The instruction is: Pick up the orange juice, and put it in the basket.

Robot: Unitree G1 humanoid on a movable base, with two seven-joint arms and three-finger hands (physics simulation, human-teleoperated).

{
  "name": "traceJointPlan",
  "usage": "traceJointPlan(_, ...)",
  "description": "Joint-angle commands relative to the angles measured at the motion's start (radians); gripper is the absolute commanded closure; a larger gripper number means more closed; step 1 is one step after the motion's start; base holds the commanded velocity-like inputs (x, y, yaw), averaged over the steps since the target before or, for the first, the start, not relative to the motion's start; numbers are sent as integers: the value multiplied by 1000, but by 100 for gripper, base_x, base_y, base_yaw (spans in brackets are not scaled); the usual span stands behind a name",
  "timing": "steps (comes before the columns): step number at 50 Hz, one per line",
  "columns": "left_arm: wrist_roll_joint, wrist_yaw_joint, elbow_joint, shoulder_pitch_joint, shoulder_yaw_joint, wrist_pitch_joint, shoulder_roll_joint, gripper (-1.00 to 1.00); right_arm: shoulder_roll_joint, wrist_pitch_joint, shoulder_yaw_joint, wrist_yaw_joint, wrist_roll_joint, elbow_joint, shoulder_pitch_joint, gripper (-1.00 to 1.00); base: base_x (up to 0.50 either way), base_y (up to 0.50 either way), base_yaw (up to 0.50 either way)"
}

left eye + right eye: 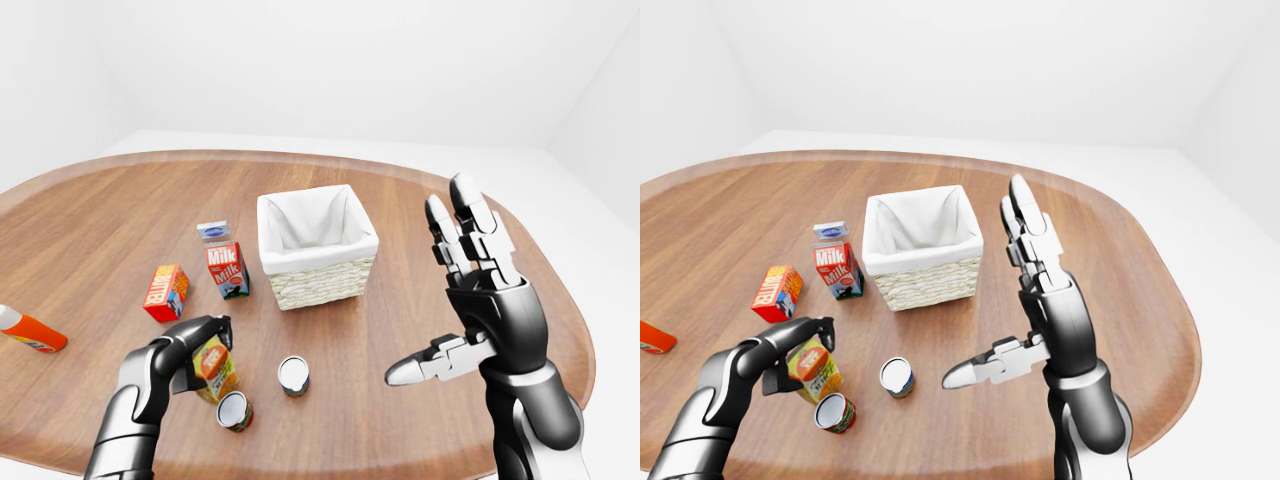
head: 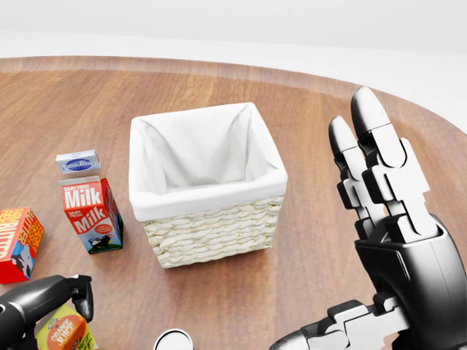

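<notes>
The left robot hand [image 1: 195,350] curls over the orange juice [image 1: 214,368], hiding its top; whether it grips, I cannot tell. The right robot hand [image 1: 470,290] is spread apart beside the basket [image 1: 315,245].

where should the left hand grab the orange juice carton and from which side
Grip the orange juice carton across its flat side faces at mid-height, coming from the view's left, where the left hand already curls over it. It stands roughly upright, and a can sits close below it, so a low approach looks crowded.
</notes>
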Motion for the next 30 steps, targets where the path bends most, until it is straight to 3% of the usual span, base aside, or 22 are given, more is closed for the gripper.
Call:
traceJointPlan(1,28,0,-21,5,10,0,18,100,-1,42,-12,-8,17,-34,-9,-100,0,0,0)
traceJointPlan(3,-3,0,-34,1,20,0,17,100,0,36,-12,-3,21,-31,-2,-100,0,0,0)
traceJointPlan(6,49,0,0,-2,23,0,17,100,1,12,-2,0,12,-14,4,-100,0,0,0)
traceJointPlan(11,90,0,44,-26,14,0,35,100,-2,40,-19,1,28,-25,-10,-100,0,0,0)
traceJointPlan(14,81,0,54,-54,24,0,51,100,2,9,-5,3,13,-1,-3,-100,0,0,0)
traceJointPlan(17,72,0,58,-58,28,0,61,100,1,18,-1,1,10,-9,-4,-100,0,0,0)
traceJointPlan(20,70,0,53,-64,46,0,80,100,0,7,1,3,9,-2,1,-100,0,0,0)
traceJointPlan(30,-104,0,-90,-47,108,0,99,100,0,0,12,1,6,2,6,-100,0,0,0)
